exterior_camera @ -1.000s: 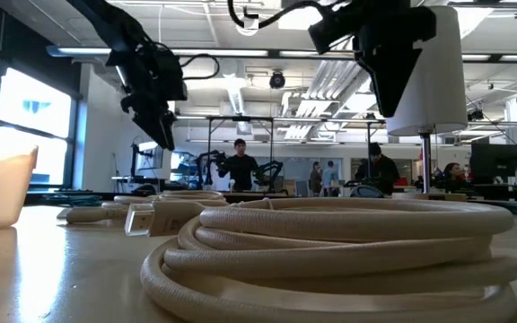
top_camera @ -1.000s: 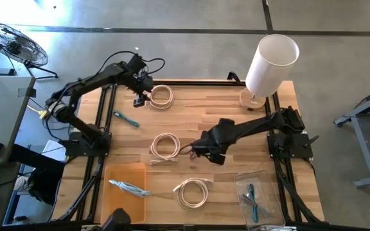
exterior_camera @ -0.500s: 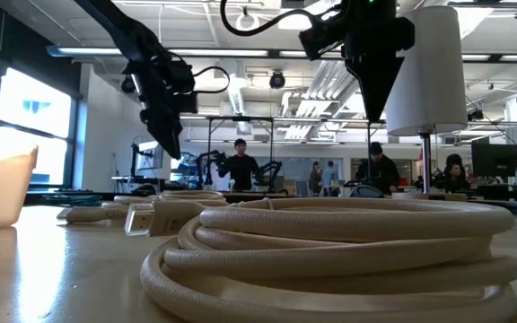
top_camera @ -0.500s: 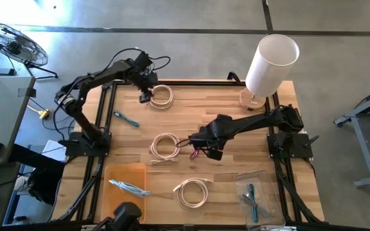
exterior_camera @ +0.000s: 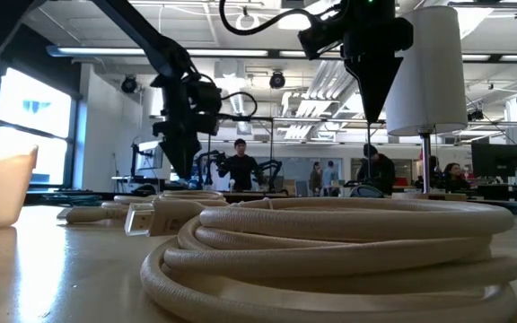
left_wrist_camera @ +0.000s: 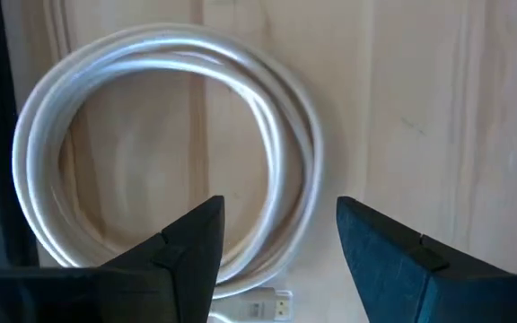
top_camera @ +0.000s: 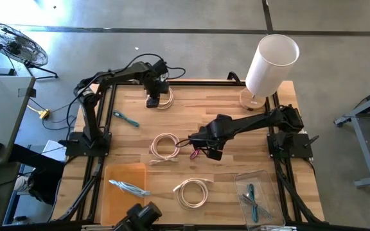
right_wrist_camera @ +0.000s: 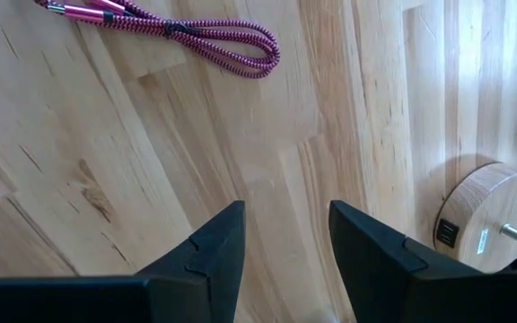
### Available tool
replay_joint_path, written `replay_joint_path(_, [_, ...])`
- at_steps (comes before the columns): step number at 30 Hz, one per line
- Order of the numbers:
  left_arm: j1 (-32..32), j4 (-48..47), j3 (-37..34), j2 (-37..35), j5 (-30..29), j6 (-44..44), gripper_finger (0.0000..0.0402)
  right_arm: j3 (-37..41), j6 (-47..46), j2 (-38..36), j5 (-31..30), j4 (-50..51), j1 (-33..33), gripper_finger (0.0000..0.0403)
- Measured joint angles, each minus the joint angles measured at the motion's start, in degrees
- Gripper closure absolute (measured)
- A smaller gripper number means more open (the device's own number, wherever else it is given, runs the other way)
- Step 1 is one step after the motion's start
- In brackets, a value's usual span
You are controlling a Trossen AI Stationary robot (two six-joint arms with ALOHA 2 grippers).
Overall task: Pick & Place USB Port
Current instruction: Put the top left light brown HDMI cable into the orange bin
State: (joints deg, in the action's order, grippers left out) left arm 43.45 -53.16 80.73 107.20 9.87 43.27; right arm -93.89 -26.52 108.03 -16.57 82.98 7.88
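Hovering L gripper [left_wrist_camera: 278, 247] open over white cable coil [left_wrist_camera: 164, 157], R gripper [right_wrist_camera: 285, 242] open

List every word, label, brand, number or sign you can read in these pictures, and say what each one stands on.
None can be read.
The lamp base carries a small dark port and a pale mark too small to read.
The white cable coils, orange tray and wooden table show no lettering.

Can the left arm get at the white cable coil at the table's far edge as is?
Probably yes. The left gripper hangs over the white cable coil, fingers open, and nothing lies between them.
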Motion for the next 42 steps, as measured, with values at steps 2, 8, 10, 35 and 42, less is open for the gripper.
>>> replay_joint_path(2, [0.08, -0.78, 0.29, 0.53, -0.32, -0.02, 0.0188, 0.00, 0.00, 0.00, -0.01, -0.14, 0.00, 0.0249])
replay_joint_path(8, [0.03, -0.38, 0.37, 0.88, 0.28, 1.99, 0.0188, 0.00, 0.00, 0.00, -0.01, -0.15, 0.02, 0.0253])
replay_joint_path(10, [0.03, -0.45, 0.37, 0.88, 1.31, 1.62, 0.0188, 0.00, 0.00, 0.00, -0.01, -0.15, 0.02, 0.0253])
replay_joint_path(35, [-3.10, -0.52, 0.73, 5.31, 2.00, -3.06, 0.0188, 0.00, 0.00, 0.00, -0.03, -1.28, 0.02, 0.0254])
replay_joint_path(42, [-5.72, -0.48, 0.80, 5.72, -1.94, -3.18, 0.0188, 0.00, 0.00, 0.00, -0.03, -1.88, 0.02, 0.0254])
